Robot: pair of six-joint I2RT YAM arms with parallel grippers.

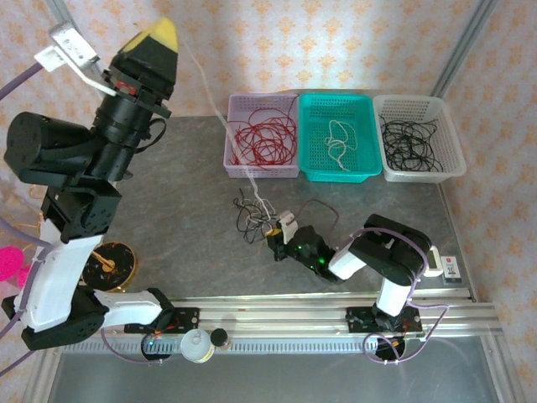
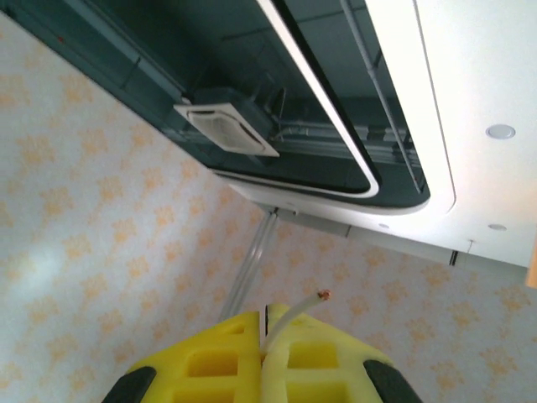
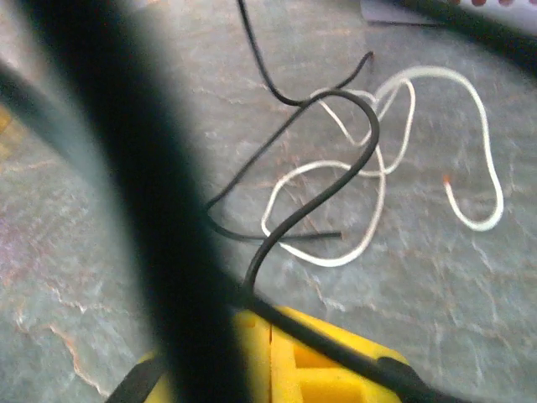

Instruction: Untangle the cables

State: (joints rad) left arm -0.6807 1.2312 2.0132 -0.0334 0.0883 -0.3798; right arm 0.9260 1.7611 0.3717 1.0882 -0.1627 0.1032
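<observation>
While the left gripper stands raised high over the far-left part of the table, its jaws are pinched together on the free end of the white cable. From there the cable runs down and rightward in one long slant to the tangle. The right gripper sits low on the table, just beside the tangle on its near-right side. Its jaws are clamped on the black cable, which snakes forward across the white loops. The crossings lie straight ahead of the right jaws, well apart from the left. Judgement: separation turns on pulling along the white cable's slant, away from the right arm's hold.
</observation>
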